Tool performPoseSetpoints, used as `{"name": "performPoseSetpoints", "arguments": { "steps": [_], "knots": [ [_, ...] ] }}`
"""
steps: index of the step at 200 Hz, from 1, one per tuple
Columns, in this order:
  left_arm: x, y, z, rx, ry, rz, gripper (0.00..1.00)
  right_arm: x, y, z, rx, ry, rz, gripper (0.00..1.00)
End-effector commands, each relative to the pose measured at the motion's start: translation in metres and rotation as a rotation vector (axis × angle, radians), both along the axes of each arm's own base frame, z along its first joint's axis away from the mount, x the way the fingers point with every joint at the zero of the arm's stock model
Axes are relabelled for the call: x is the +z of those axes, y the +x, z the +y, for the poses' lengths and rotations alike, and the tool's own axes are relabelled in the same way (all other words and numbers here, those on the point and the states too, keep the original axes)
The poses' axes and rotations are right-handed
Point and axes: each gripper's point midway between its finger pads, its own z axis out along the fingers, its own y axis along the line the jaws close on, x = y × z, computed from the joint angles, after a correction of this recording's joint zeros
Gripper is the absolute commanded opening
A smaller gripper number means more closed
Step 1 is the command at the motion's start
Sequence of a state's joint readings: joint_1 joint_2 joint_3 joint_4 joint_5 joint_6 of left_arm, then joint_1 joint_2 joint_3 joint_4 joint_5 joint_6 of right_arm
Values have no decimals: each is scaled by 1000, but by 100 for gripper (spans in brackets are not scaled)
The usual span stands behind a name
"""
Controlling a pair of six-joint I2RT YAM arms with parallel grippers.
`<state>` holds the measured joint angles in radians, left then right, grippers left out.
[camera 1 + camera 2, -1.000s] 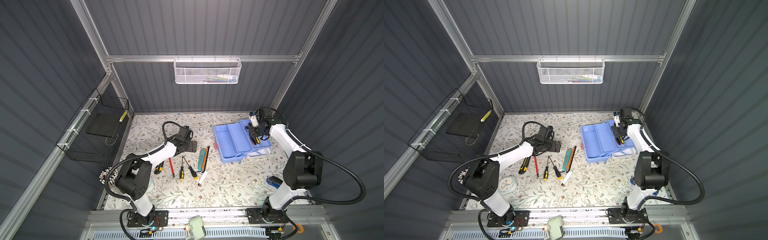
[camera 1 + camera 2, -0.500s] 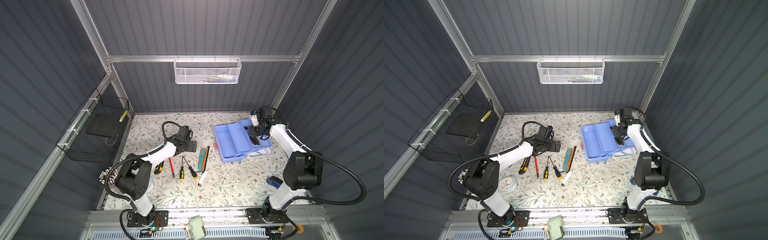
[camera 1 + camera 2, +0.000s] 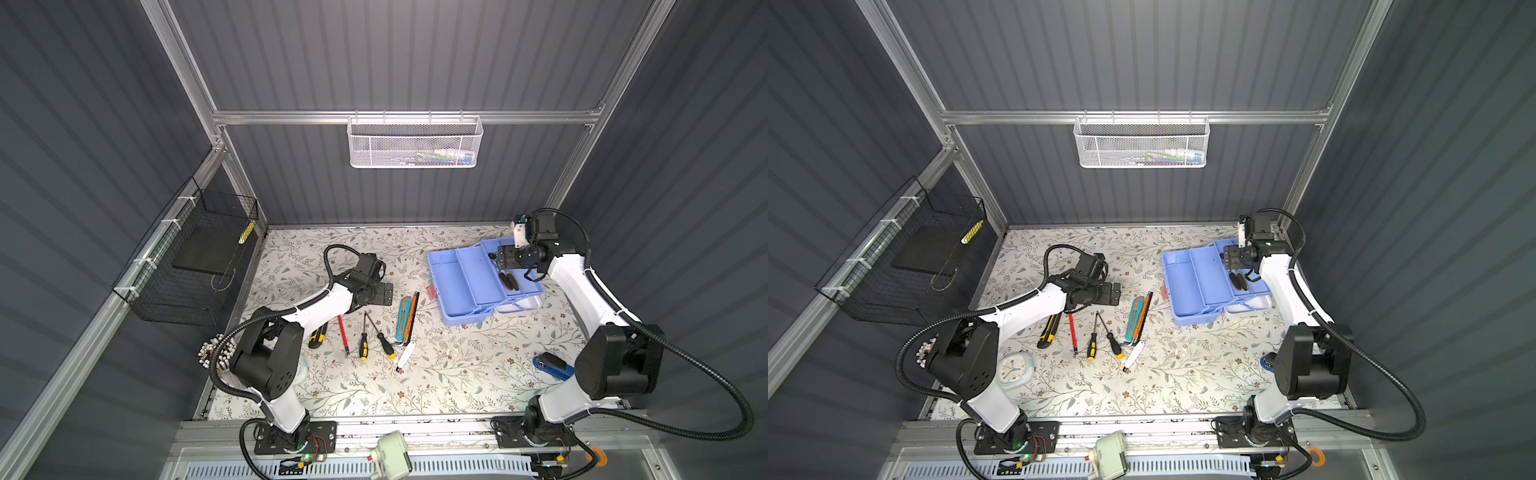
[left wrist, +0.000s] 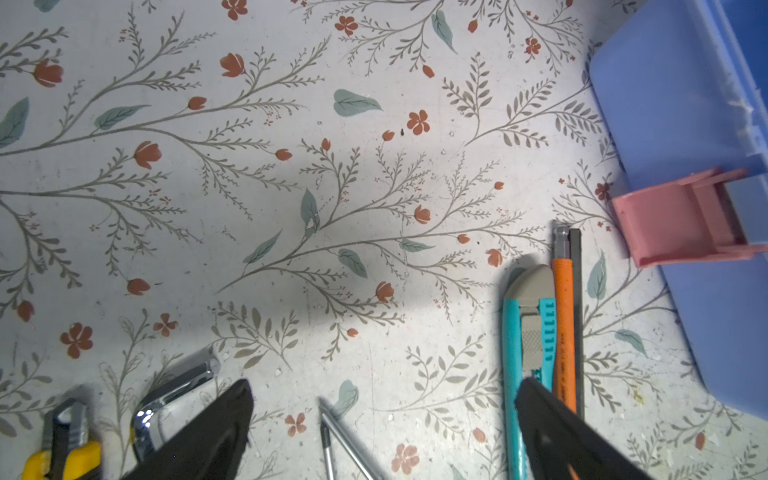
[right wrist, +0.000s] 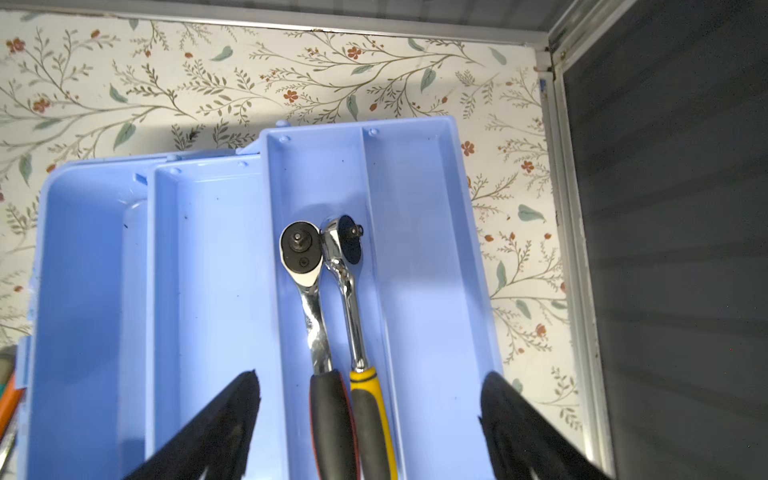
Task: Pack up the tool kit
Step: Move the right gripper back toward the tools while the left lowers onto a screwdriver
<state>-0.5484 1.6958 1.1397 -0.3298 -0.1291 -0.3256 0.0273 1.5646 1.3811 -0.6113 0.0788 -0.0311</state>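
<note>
Tool kit (image 3: 457, 291) sits open at the far right of the desk (image 3: 436, 374), its smooth pale-blue plastic trays stepped in tiers. Two chrome ratchets (image 5: 318, 328) lie side by side in one trough, their rubbery handles cut off at the edge of the wrist view. The right hand (image 5: 370, 378) hovers above, jaws spread wide, holding nothing. The left hand (image 4: 384, 386) gapes too, by the loose tools (image 3: 363, 347). Floral desk, ribbed grey walls (image 3: 415, 62).

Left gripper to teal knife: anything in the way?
Nothing visible does. The left gripper hangs open above the mat, and the teal utility knife lies uncovered near one finger. An orange-sleeved tool lies tight along the knife's side nearer the box, which may crowd a finger there.
</note>
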Motion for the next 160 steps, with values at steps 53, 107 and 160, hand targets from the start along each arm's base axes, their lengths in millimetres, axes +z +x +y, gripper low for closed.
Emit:
{"name": "performPoseSetpoints", "arguments": {
  "steps": [53,107,160],
  "knots": [
    [-8,-13,19,94,18,50,100,8,-26,25,-49,113,-61,93],
    [-8,-23,33,178,18,59,100,4,-35,39,-41,148,-89,99],
    [-10,-30,38,193,20,70,100,5,-40,41,-39,161,-114,99]
  ]
}}
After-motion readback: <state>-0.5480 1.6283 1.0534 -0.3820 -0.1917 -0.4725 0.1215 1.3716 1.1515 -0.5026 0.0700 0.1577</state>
